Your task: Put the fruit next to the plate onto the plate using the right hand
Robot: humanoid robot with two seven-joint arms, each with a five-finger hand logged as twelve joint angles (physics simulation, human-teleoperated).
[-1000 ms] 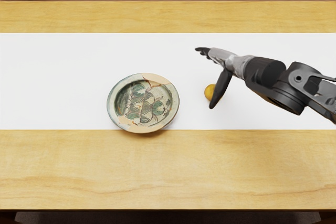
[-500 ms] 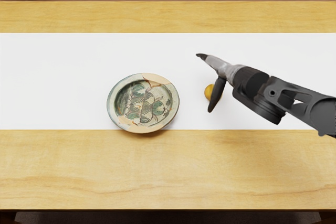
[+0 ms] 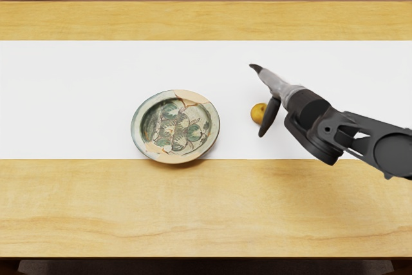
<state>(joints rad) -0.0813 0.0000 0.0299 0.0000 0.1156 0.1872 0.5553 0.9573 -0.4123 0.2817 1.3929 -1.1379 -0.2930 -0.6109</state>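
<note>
The lower of the right hand's (image 3: 280, 92) fingers (image 3: 269, 117) is crossing in front of the fruit (image 3: 257, 112) and hiding its right side. Only the yellow left part is showing. Whether the two are touching is not coming through. The fruit is reading too small for its kind to be named. The upper fingers are overlapping edge-on, defeating a count. The right arm (image 3: 380, 149) is running off the right edge. The bench (image 3: 193, 204) and its white runner (image 3: 96, 94) are being cut off at both side edges.
</note>
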